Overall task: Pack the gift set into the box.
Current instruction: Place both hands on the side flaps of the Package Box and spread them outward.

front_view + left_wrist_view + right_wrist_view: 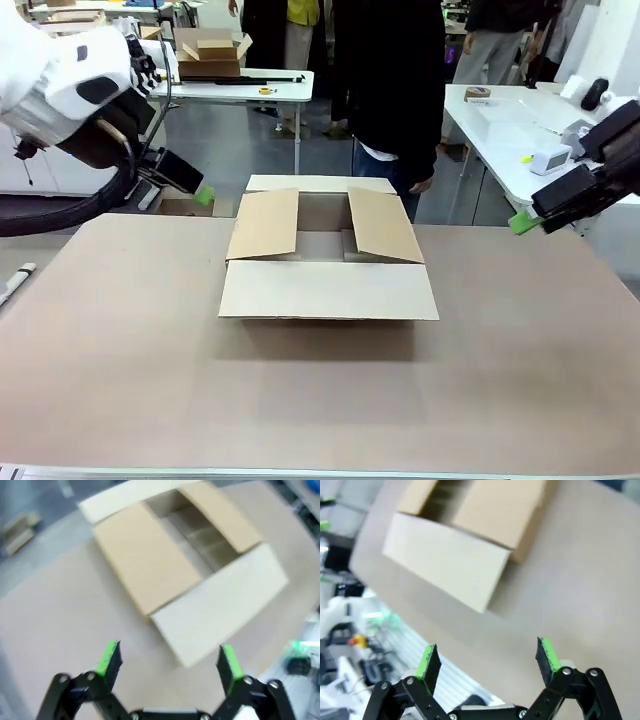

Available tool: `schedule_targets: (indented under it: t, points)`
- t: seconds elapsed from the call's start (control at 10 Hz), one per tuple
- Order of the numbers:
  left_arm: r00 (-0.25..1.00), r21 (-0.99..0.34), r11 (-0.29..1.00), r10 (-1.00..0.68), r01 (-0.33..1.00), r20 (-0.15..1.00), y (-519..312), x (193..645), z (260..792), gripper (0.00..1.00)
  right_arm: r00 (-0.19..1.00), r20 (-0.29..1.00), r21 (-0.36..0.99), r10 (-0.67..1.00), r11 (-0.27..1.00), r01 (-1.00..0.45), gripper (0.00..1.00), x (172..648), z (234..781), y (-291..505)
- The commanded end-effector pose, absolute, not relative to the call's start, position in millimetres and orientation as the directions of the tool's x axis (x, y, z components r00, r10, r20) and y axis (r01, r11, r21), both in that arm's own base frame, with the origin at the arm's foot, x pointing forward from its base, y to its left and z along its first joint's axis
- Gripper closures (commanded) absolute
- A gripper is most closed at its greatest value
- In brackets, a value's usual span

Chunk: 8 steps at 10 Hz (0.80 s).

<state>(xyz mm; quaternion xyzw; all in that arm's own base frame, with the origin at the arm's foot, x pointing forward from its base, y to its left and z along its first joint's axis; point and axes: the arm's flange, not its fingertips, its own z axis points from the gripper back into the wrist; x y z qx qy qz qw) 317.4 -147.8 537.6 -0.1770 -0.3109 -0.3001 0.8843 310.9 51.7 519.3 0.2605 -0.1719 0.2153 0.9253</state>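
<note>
The left pincer hung wide open and empty near the far left edge of the bench. At mid-bench sat the box, plain brown corrugated cardboard, rectangular, with its flaps open and bare flat surface on every side. Near the far right corner the right pincer hovered, spread equally wide, gripping nothing.

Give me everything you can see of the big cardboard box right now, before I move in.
The box is brown corrugated cardboard, wide and low, sitting flat at the middle of the table. Its near and far long flaps are spread outward. The two side flaps lean inward and partly cover the opening. Through the gap between them only bare cardboard shows inside. Nothing touches it but the table.
</note>
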Motion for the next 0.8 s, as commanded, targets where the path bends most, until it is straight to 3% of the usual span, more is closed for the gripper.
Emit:
schedule_targets:
  t: [0.0, 0.1, 0.3, 0.4, 0.6, 0.7]
  points:
    - [0.744, -0.559, 0.509, -0.308, 0.655, 0.593, -101.2, 322.8, 542.4, 0.0, 0.952, 0.234, 0.847, 0.195, 0.439, -0.299, 0.0, 334.6, 524.2, 35.9]
    - [0.775, -0.694, 0.346, -0.258, 0.631, 0.577, -83.5, 328.2, 539.1, 0.0, 0.978, 0.184, 0.914, 0.1, 0.349, -0.208, 0.0, 340.0, 520.3, 23.5]
    - [0.833, -0.809, 0.202, -0.119, 0.553, 0.54, -52.2, 337.5, 525.0, 0.0, 0.983, 0.158, 0.98, -0.088, 0.139, -0.145, 0.0, 335.6, 517.5, -12.9]
    - [0.856, -0.848, 0.119, -0.032, 0.516, 0.516, -34.8, 339.8, 514.2, 0.0, 0.974, 0.124, 0.99, -0.191, 0.094, -0.107, 0.0, 331.1, 512.4, -33.8]
    - [0.822, -0.82, 0.078, -0.006, 0.568, 0.569, -24.8, 337.5, 508.4, 0.0, 0.961, 0.169, 0.978, -0.22, 0.16, -0.135, 0.0, 329.3, 508.5, -37.7]
    - [0.804, -0.777, 0.279, 0.026, 0.565, 0.594, -30.3, 333.5, 512.1, 0.0, 0.978, 0.181, 0.973, -0.101, 0.166, -0.163, 0.0, 331.2, 516.5, -43.6]
